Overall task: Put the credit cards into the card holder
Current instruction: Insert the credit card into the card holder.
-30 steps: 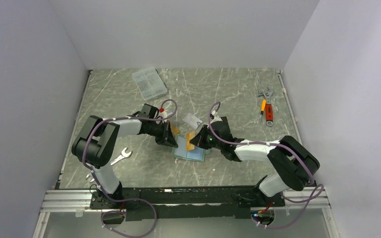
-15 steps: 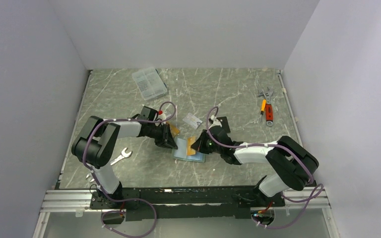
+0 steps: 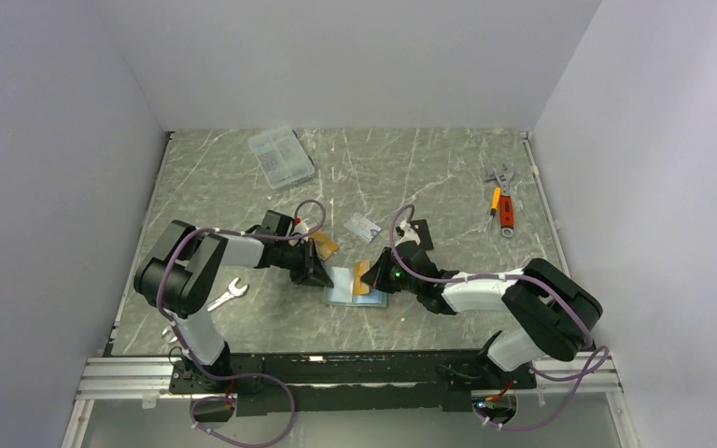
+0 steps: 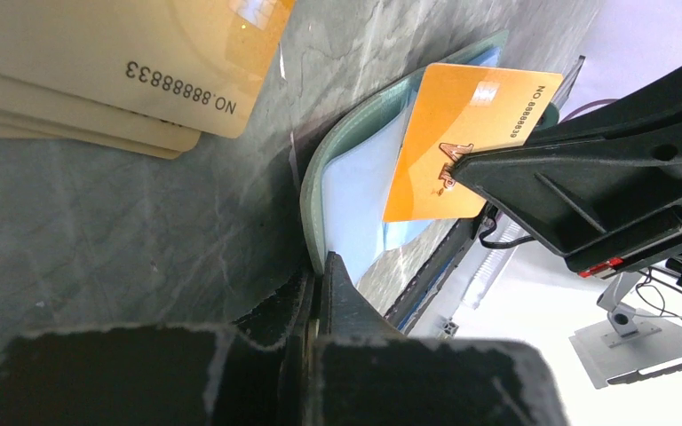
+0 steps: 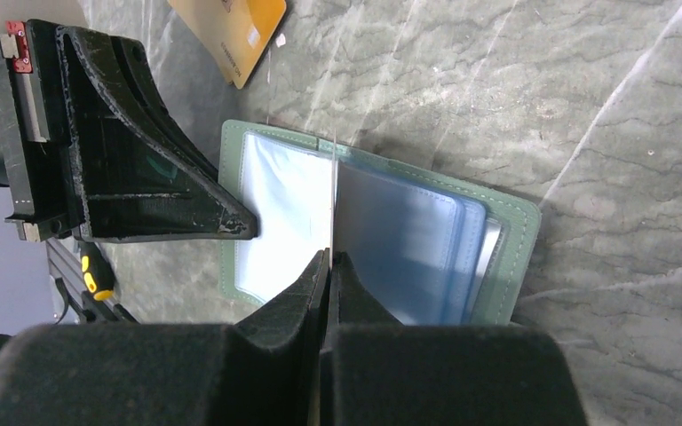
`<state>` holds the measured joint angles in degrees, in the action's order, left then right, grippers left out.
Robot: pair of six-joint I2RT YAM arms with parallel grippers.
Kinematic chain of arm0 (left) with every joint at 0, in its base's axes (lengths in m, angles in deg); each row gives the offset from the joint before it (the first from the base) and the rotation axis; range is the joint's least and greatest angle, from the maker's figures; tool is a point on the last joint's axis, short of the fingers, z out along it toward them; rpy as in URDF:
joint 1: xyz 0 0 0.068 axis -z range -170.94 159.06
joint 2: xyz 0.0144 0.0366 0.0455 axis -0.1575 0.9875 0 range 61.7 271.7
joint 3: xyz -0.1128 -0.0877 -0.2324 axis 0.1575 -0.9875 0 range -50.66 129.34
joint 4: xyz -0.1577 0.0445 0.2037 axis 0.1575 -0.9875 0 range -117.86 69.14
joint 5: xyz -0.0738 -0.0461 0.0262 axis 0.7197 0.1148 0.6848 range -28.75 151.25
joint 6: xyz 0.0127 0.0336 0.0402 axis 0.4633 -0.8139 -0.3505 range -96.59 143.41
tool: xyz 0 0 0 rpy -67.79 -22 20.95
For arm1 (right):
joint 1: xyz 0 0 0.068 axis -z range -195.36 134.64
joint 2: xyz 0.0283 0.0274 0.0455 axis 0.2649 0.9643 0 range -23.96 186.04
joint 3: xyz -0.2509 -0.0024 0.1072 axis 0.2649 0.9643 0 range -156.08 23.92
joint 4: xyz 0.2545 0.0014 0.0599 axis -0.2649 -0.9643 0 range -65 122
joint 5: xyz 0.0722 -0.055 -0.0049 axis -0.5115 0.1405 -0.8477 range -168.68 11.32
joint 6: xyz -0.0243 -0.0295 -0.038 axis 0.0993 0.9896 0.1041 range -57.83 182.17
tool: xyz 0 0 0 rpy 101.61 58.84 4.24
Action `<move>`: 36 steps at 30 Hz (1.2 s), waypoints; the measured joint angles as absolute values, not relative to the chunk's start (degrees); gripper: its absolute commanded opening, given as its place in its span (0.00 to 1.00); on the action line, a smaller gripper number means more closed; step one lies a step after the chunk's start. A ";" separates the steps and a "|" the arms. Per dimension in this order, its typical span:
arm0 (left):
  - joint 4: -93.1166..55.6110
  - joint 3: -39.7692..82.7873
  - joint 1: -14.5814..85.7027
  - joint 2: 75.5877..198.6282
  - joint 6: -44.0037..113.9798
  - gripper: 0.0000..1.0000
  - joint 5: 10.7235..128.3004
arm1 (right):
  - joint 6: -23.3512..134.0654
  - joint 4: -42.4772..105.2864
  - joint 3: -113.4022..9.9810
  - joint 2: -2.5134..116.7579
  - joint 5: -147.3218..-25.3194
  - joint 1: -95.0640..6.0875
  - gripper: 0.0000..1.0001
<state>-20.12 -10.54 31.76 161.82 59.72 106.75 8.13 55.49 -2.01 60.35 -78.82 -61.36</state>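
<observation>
The card holder point(image 3: 347, 287) lies open on the table, grey-green outside, light blue inside point(image 5: 497, 257). My left gripper point(image 3: 322, 276) is shut on its left edge point(image 4: 311, 191), pinched at the jaw tips point(image 4: 320, 266). My right gripper point(image 3: 371, 277) is shut on an orange-gold credit card point(image 4: 462, 133), held on edge over the open holder; it shows edge-on in the right wrist view point(image 5: 330, 204) above the fingertips point(image 5: 329, 257). More gold cards point(image 3: 325, 245) point(image 4: 98, 71) lie stacked behind the left gripper. The silvery-white card point(image 3: 362, 225) lies further back.
A flat black square piece point(image 3: 417, 230) lies behind the right arm. A clear compartment box point(image 3: 281, 156) stands at the back left. A wrench point(image 3: 227, 294) lies near the left arm. An orange-handled tool and spanner point(image 3: 501, 207) lie at the right.
Both grippers and the card holder have shifted a little toward the near edge. The right gripper has brought the orange-gold card lower and closer over the open holder.
</observation>
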 measured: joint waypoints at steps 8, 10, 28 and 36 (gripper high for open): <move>-18.51 -11.46 31.93 161.16 61.19 0.00 106.44 | 5.44 58.33 -0.81 60.70 -78.73 -61.36 0.00; -18.33 -11.59 32.02 160.92 61.45 0.00 106.40 | 4.63 59.40 -0.39 61.03 -78.73 -61.36 0.00; -16.71 -12.47 32.20 158.58 62.04 0.00 105.83 | -0.79 63.64 1.82 61.99 -78.71 -62.95 0.00; -16.17 -12.84 32.20 158.56 62.06 0.00 105.35 | -1.14 61.30 1.71 61.97 -78.76 -63.04 0.23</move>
